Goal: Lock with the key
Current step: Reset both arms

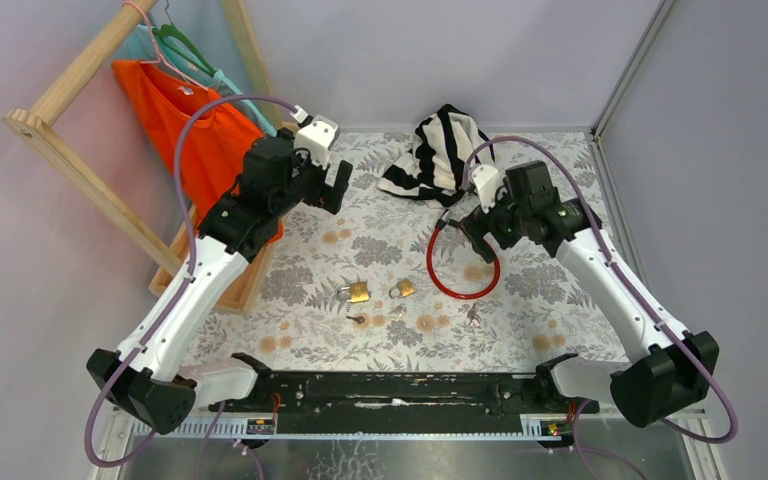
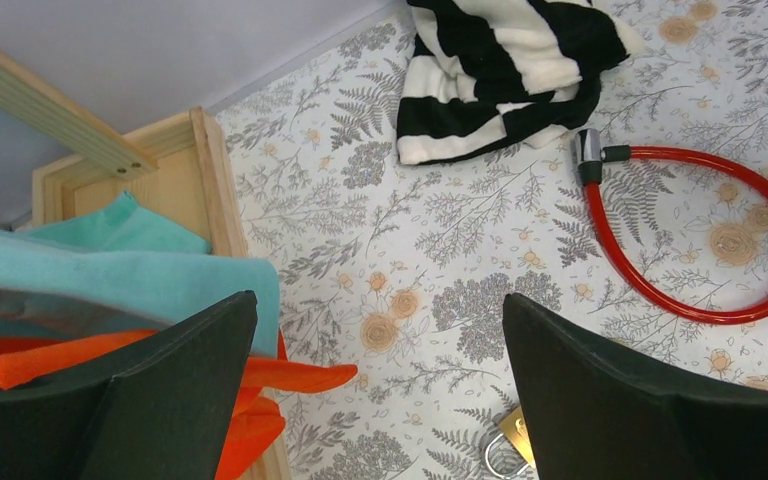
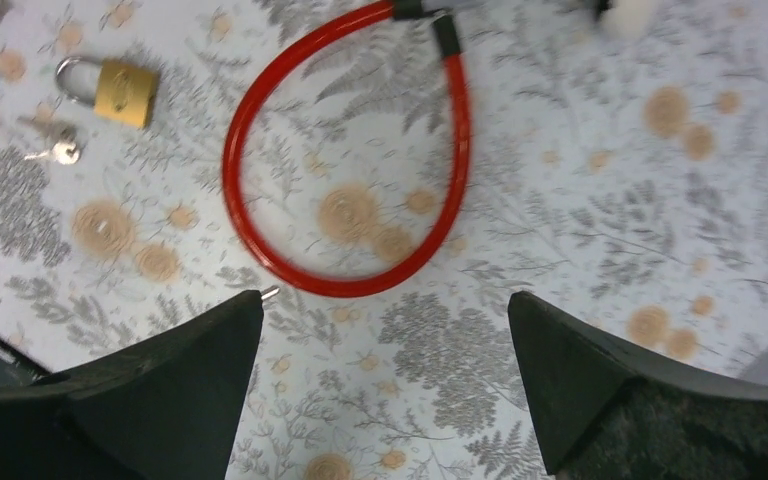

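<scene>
Two brass padlocks [image 1: 358, 292] [image 1: 402, 289] lie mid-table, with small keys [image 1: 360, 320] [image 1: 397, 313] just in front of them and another key [image 1: 473, 317] to the right. A red cable lock [image 1: 463, 262] lies in a loop. My left gripper [image 1: 338, 188] hangs open and empty above the mat, well behind the padlocks; its wrist view [image 2: 378, 300] shows one padlock [image 2: 508, 440] at the bottom edge. My right gripper [image 1: 465, 228] is open and empty over the cable lock [image 3: 350, 150]; its wrist view [image 3: 385, 298] shows a padlock [image 3: 120, 88] and keys [image 3: 55, 145].
A black-and-white striped cloth [image 1: 440, 150] lies at the back. A wooden clothes rack [image 1: 90, 150] with orange [image 1: 200, 130] and teal garments stands at the left, close to the left arm. Walls close the back and the right side.
</scene>
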`<act>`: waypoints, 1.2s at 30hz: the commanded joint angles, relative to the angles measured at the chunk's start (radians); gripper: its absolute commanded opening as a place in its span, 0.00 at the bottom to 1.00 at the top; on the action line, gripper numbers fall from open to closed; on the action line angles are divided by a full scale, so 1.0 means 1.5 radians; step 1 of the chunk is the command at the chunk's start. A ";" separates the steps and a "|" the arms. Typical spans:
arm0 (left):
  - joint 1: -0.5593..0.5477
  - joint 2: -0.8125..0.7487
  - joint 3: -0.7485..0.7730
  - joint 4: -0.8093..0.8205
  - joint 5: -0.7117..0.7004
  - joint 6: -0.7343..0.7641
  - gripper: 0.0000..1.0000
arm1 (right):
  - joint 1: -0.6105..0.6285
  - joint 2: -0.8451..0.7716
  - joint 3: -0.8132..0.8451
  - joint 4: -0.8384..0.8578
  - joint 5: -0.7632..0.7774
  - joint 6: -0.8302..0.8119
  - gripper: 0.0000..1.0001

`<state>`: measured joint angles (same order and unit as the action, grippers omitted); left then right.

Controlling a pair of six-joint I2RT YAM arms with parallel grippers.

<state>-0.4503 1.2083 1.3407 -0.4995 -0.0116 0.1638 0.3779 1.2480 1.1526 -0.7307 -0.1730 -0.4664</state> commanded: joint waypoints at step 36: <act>0.005 -0.098 -0.295 0.252 -0.031 0.031 1.00 | -0.015 -0.081 -0.161 0.363 0.115 0.143 0.99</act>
<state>-0.4488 1.0729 0.9199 -0.1894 -0.0673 0.1345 0.3576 1.1610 0.9146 -0.3210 0.0402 -0.3153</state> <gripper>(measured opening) 0.998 0.990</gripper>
